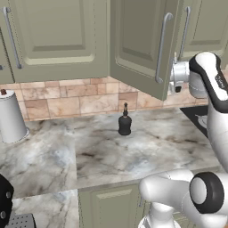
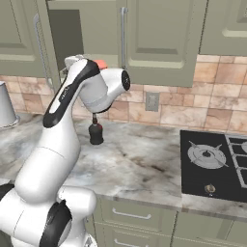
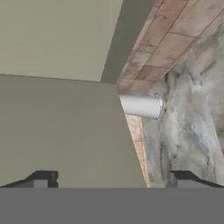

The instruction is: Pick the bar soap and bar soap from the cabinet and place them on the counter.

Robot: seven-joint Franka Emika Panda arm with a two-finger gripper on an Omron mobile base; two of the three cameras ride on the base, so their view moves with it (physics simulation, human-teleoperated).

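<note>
A salmon-orange bar soap [image 2: 101, 63] peeks out at the bottom edge of the open cabinet [image 2: 65, 34], just behind my arm's upper joint. The cabinet's door [image 1: 140, 44] swings out toward me, and my hand sits behind its handle side, up at shelf height. My gripper [image 3: 111, 181] is open, its two dark fingertips [image 3: 41, 179] far apart with nothing between them, facing a flat grey-green cabinet panel [image 3: 61, 127]. The marble counter [image 1: 102, 151] spreads below.
A black bottle [image 1: 124, 121] stands on the counter near the tiled wall, under the open door. A white cylinder [image 1: 11, 116] stands far left. The black stove top [image 2: 217, 164] lies to the right, and a wall outlet [image 2: 152, 101] sits above the counter.
</note>
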